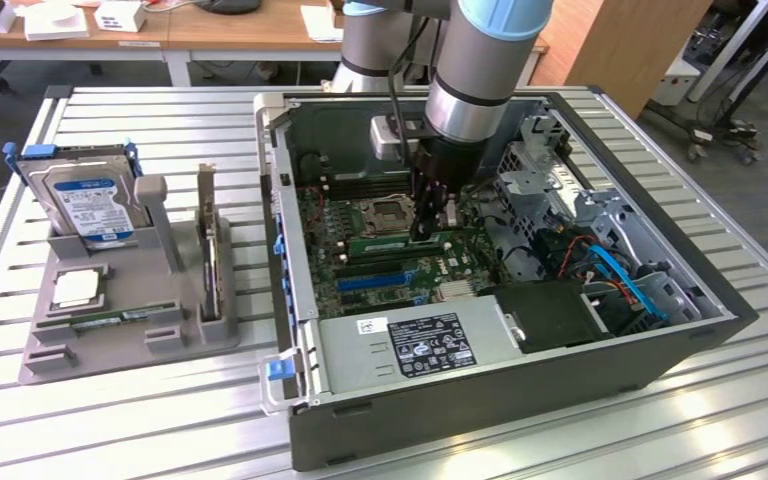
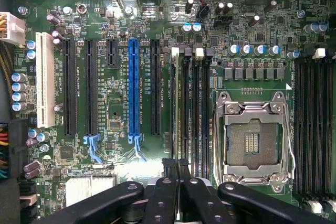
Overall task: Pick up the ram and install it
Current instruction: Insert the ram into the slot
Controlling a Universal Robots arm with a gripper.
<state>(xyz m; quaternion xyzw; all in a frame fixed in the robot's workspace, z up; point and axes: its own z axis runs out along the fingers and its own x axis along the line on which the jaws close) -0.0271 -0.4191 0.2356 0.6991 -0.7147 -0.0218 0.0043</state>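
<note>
Looking into the computer case (image 1: 307,330), you find the pincer (image 1: 424,232) all but closed, nothing clearly held, its tips at one end of the ram (image 1: 373,243), which stands on edge in a motherboard slot, long axis running straight away from the pincer.

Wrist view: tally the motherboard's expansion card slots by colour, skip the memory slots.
white card slot: 1
blue card slot: 1
black card slot: 4 (one is short)
Total: 6
</note>
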